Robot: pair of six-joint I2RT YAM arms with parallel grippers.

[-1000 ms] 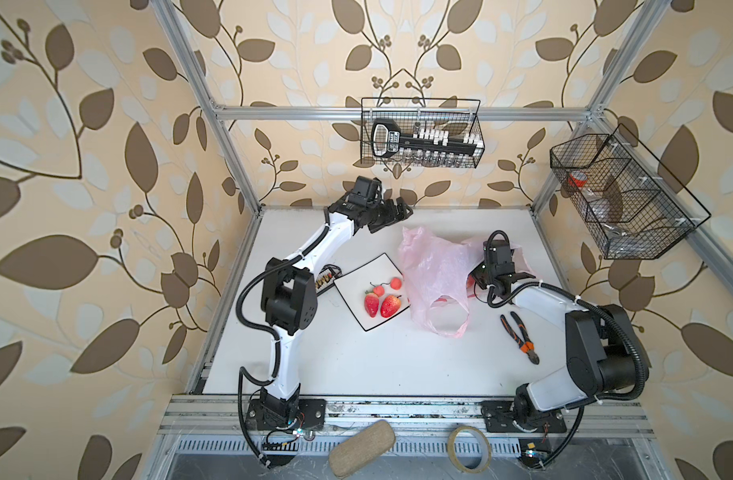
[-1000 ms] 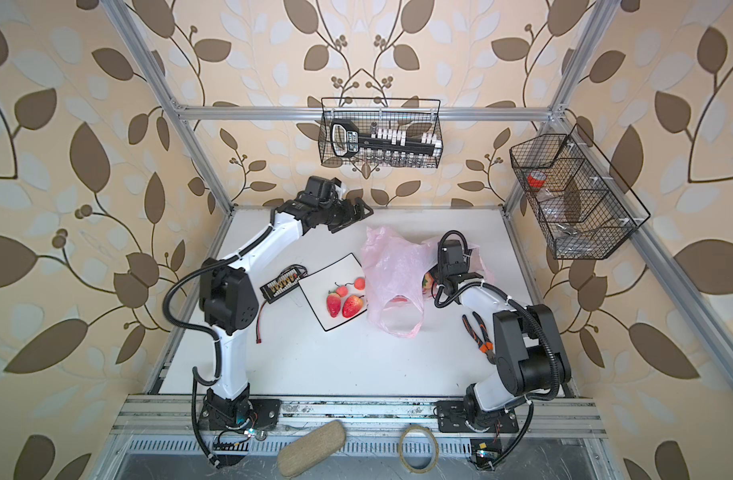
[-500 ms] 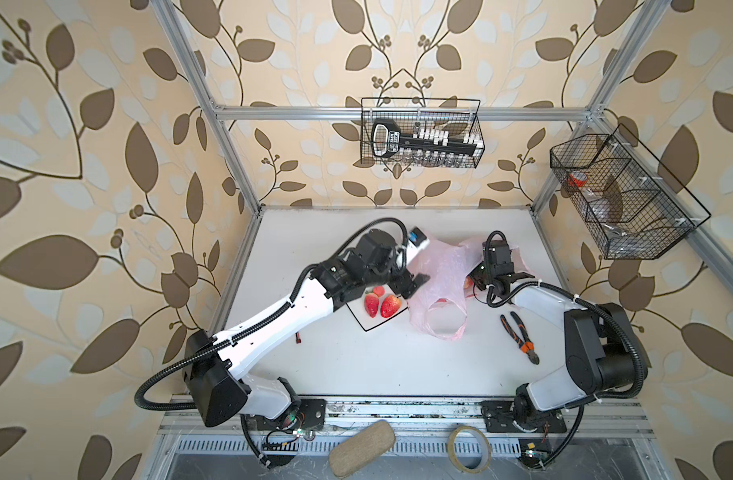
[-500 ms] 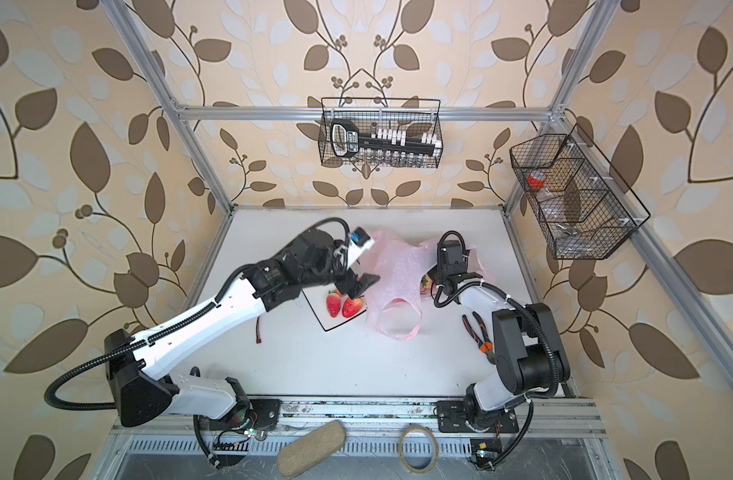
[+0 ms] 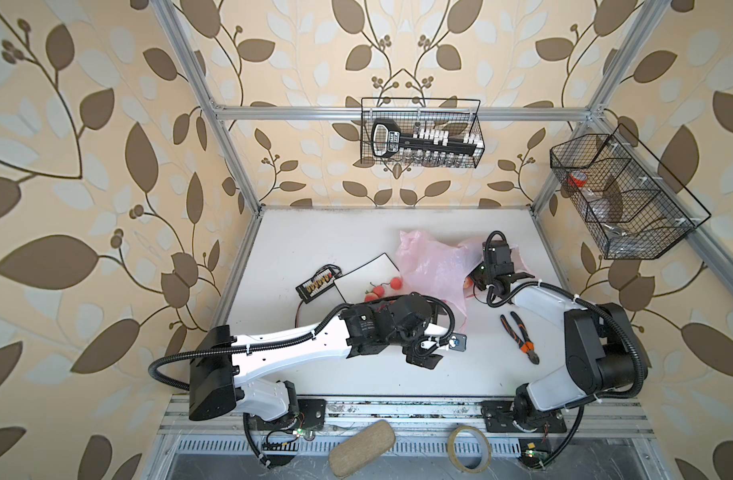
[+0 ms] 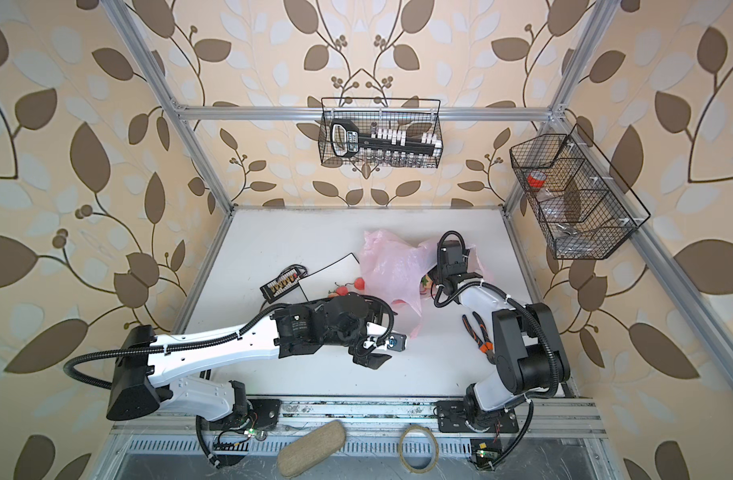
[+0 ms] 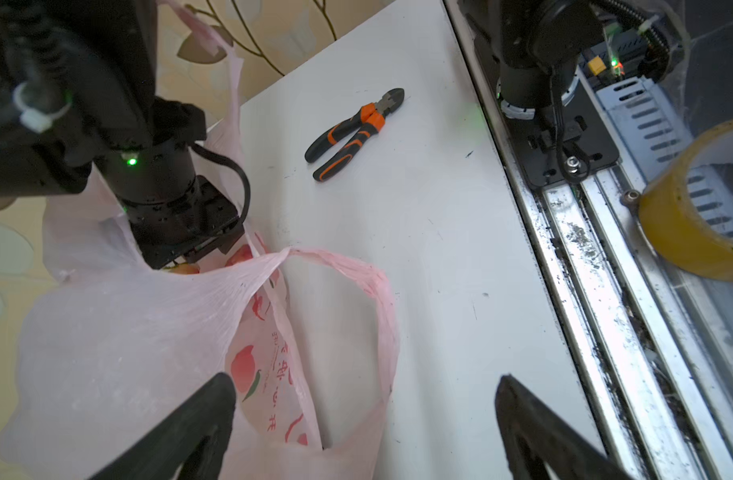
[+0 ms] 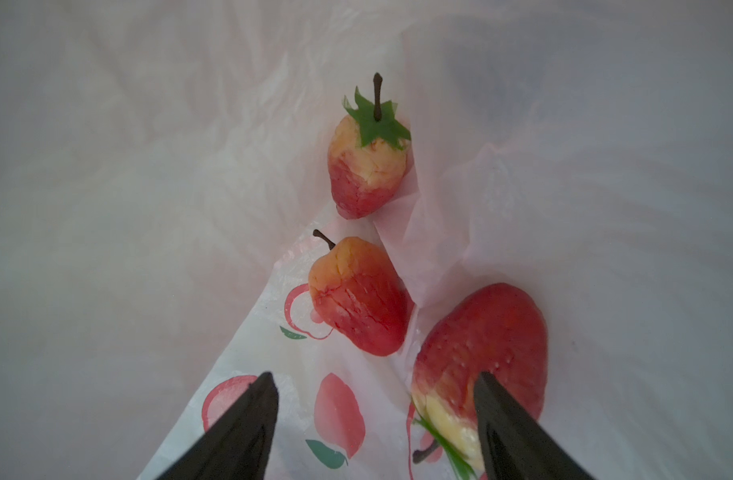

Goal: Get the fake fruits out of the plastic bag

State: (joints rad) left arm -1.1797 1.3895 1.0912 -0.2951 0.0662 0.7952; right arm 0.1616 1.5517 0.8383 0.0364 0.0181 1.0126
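Bag (image 5: 433, 266): crumpled on table (image 5: 314, 241), back and right of centre, just right of plate (image 5: 362, 272). One handle loop (image 7: 369, 286) lies flat on the table on the bag's front side.

Fruits, inside bag (right wrist view): three seen.
- capped strawberry (image 8: 366, 170), deepest in
- stemmed fruit (image 8: 358, 295), no green cap, midway
- big strawberry (image 8: 485, 340), nearest the gripper

Fruits, outside bag: two cherries (image 5: 396, 283) on the plate's bag-side edge, in both top views. The left arm (image 5: 298, 345) hides the front of the plate.

Right gripper (image 8: 375, 380): inside the bag mouth, jaws well apart, nothing between them. One finger (image 8: 506, 415) overlaps the big strawberry; cannot tell whether they touch.

Left gripper (image 7: 366, 390): jaws spread wide, empty. It hangs over the handle loop at the bag's front, one finger over bag film, the other over bare table.

Pliers (image 5: 518, 338): on the table right of the loop, apart from the bag.
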